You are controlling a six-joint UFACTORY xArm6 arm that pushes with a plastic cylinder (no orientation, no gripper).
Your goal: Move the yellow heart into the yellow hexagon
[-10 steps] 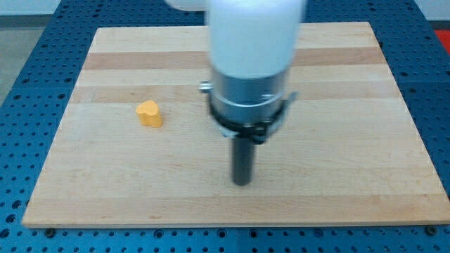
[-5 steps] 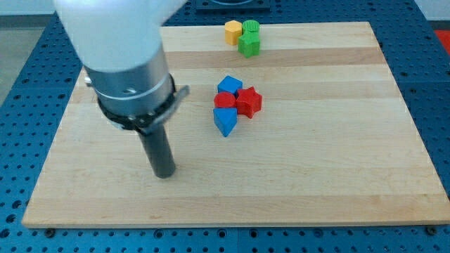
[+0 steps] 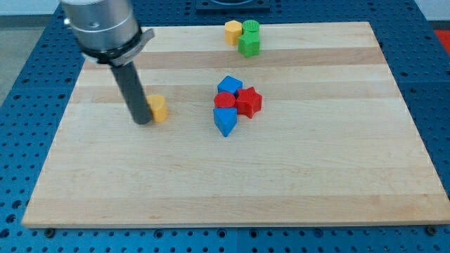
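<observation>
While the pale wooden tabletop (image 3: 316, 190) lies bare along the view's bottom, my tip (image 3: 143, 121) stands on it in the left half, at the end of the straight dark rod (image 3: 131, 90). No hand is fitted, only this rod, so nothing opens or closes. The small yellow heart block (image 3: 159, 108) sits on the view's right of my tip, pressed against the rod's lower part, its left side hidden behind it.

Well to the right of the heart, a cluster of four blocks touches together: a blue pointed block (image 3: 225, 122) nearest the bottom, a red round block (image 3: 224, 101) above it, a red star block (image 3: 248, 102) on their right, and a blue block (image 3: 229, 86) of unclear shape at the cluster's top.

Far beyond the heart, by the tabletop's top edge, the yellow-orange hexagon block (image 3: 233, 31) sits touching two green blocks (image 3: 249, 39) on its right, their shapes unclear. Heart and hexagon are well apart.
</observation>
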